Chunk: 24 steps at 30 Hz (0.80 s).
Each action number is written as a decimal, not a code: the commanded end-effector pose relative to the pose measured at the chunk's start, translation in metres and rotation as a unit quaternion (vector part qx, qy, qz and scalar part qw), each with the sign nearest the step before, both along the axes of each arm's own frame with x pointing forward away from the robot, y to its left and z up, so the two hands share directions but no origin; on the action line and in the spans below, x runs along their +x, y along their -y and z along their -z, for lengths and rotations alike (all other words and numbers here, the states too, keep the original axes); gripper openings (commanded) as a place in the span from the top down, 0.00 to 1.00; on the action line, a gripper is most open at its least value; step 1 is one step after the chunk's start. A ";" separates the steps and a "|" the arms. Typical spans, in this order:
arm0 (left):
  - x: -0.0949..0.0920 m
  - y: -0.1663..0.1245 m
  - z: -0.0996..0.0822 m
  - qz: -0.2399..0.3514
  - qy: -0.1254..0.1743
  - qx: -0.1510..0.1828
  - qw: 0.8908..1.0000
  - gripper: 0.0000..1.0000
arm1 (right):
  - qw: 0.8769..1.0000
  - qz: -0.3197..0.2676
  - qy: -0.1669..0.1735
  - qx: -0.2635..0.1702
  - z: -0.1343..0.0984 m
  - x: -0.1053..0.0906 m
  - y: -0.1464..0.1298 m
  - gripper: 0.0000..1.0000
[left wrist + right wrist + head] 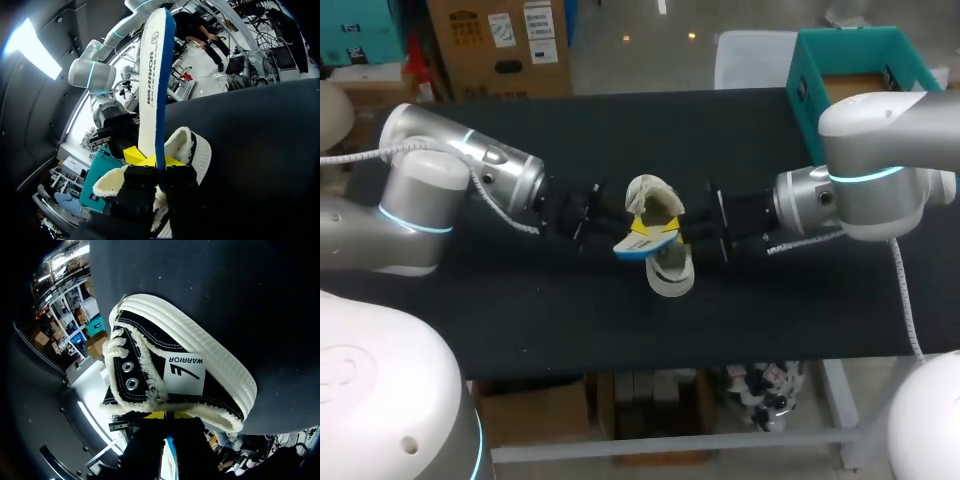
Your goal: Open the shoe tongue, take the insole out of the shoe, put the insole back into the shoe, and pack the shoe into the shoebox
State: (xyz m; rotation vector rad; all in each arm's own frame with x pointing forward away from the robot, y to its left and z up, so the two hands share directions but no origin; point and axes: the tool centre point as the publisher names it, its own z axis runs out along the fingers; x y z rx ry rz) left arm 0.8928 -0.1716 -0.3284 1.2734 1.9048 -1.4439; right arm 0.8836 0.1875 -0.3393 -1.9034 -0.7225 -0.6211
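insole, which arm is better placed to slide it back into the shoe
Left, probably: the left gripper is shut on the insole, at the opening of the shoe. The right gripper sits at the shoe's fleecy collar, better suited to steadying it.

Head view overlooks desk (620, 130) from above; wrist views sit close, facing the shoe (655, 195) from opposite sides.

Near strip of black tabletop (520, 330) lay open, centre jammed, fleece-lined black-and-white shoe (670, 275) hemmed by left gripper (634, 228) and right gripper (672, 238), blue-edged white insole (632, 248) jutted between, teal box (817, 70) blocked far right corner
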 end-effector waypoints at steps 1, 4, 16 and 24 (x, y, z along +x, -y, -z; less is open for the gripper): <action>0.009 0.011 0.007 0.006 -0.004 -0.002 1.000 1.00 | 1.000 0.000 -0.002 0.002 0.003 0.004 -0.001 1.00; 0.013 0.015 0.008 0.008 -0.006 0.000 1.000 1.00 | 1.000 0.003 -0.004 0.001 0.004 0.006 0.002 1.00; 0.028 0.014 0.011 0.006 -0.015 0.008 1.000 1.00 | 1.000 0.010 -0.012 0.002 0.013 0.007 0.005 1.00; 0.024 0.014 0.011 0.010 -0.017 0.006 1.000 1.00 | 1.000 0.021 -0.002 -0.001 0.000 -0.004 0.009 0.68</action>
